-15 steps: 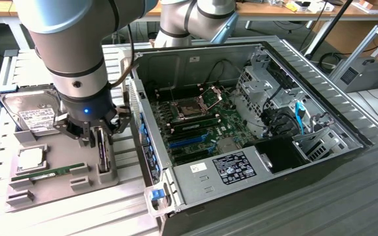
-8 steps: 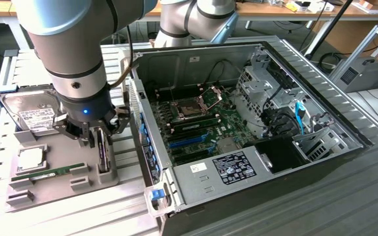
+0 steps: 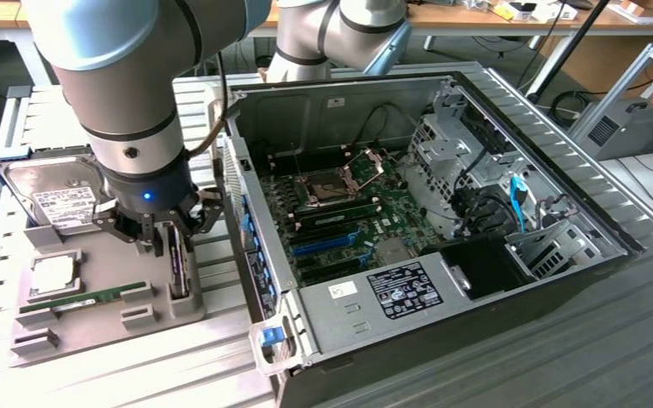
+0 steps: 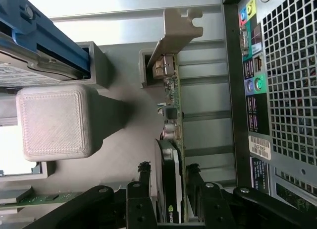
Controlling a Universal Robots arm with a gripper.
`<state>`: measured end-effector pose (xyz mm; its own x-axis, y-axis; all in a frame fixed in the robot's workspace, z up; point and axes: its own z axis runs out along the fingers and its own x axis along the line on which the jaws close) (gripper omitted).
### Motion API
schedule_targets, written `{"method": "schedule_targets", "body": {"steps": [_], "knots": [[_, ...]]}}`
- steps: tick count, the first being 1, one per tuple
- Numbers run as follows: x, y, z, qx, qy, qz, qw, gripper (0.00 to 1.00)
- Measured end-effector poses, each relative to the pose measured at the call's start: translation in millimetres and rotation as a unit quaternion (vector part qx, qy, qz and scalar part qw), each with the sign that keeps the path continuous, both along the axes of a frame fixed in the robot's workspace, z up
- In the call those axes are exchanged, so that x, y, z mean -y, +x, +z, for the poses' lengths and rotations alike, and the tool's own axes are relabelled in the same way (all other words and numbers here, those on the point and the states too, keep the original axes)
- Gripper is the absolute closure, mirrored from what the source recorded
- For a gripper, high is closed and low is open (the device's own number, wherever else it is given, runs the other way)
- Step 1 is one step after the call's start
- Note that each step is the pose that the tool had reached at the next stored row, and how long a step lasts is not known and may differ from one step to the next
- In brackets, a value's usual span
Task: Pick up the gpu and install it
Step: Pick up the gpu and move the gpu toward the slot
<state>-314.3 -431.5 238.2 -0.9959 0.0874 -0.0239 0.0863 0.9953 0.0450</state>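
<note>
The arm covers a corner of the hard drive, and the claw hides the top edge of the gpu. On the wrist view the gpu's near end runs off the frame. The print on the case sticker is too small to read.

Open PC case lying on its side on the ribbed metal worktop, motherboard and its bare CPU socket on show. Over on the exterior view's left there's a grey tray holding a hard drive, a processor and a green memory stick.
</note>
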Motion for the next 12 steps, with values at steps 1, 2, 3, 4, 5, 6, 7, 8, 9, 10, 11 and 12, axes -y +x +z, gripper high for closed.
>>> {"method": "schedule_targets", "body": {"steps": [1,2,3,4,5,6,7,8,9,10,11,12], "knots": [[0.0,-0.1,-0.2,-0.0001,-0.0001,0.000,1.0000,0.58],[-0.1,-0.1,-0.3,0.0000,0.0000,0.000,1.0000,0.58],[-0.1,-0.1,-0.4,0.0000,0.0000,0.000,1.0000,0.58],[-0.1,-0.1,-0.3,0.0000,0.0000,0.000,1.0000,0.58],[-0.1,-0.1,-0.3,0.0000,0.0000,0.000,1.0000,0.58],[-0.1,-0.1,-0.4,0.0000,0.0000,0.000,1.0000,0.58],[-0.1,0.5,-0.5,0.0000,0.0001,0.000,1.0000,0.58],[0.0,1.3,-0.4,-0.0003,0.0001,0.000,1.0000,0.58],[0.0,1.5,-0.4,-0.0003,0.0001,0.000,1.0000,0.58],[0.1,1.5,-0.4,-0.0004,0.0001,0.000,1.0000,0.58],[0.1,1.6,-0.4,-0.0004,0.0000,0.000,1.0000,0.58],[0.1,1.6,-0.3,-0.0005,0.0000,0.000,1.0000,0.58]]}}
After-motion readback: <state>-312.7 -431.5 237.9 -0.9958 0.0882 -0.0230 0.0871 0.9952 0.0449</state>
